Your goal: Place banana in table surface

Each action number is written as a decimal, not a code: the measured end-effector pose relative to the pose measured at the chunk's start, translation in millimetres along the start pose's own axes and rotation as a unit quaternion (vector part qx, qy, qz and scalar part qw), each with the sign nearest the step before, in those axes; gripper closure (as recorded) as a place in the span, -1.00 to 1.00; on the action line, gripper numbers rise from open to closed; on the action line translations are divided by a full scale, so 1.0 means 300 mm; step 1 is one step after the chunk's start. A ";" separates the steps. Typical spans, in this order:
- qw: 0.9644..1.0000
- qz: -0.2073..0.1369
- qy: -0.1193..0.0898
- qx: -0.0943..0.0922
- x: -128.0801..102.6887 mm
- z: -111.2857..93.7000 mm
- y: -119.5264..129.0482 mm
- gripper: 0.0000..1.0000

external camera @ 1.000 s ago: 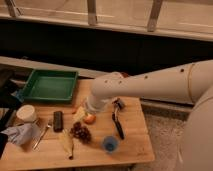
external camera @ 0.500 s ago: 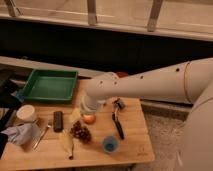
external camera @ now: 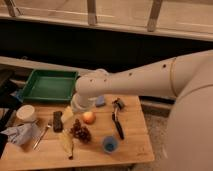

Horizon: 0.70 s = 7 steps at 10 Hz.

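Observation:
The banana (external camera: 66, 143) is pale yellow with brownish patches and lies flat on the light wooden table surface (external camera: 135, 150), near its front edge, left of centre. My gripper (external camera: 70, 114) hangs at the end of the big cream arm (external camera: 130, 82), just behind and above the banana. It is well above the table, between a dark block and a round fruit. The banana lies apart from the gripper, resting on the planks by itself.
A green tray (external camera: 47, 86) stands at the back left. On the table are a white cup (external camera: 26, 113), a crumpled cloth (external camera: 19, 134), a utensil (external camera: 42, 136), a dark block (external camera: 57, 121), grapes (external camera: 80, 131), a round yellow-orange fruit (external camera: 89, 117), a blue cup (external camera: 110, 144), a black tool (external camera: 117, 121) and a blue sponge (external camera: 100, 101).
The arm's wrist has shifted a little to the left over the table. The banana and the other objects have not moved.

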 end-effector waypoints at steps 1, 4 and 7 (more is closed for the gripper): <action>1.000 -0.015 0.003 -0.001 -0.040 0.029 0.045 -0.60; 0.998 -0.067 0.010 -0.015 -0.148 0.120 0.207 -0.60; 0.996 -0.090 0.011 -0.022 -0.165 0.144 0.263 -0.60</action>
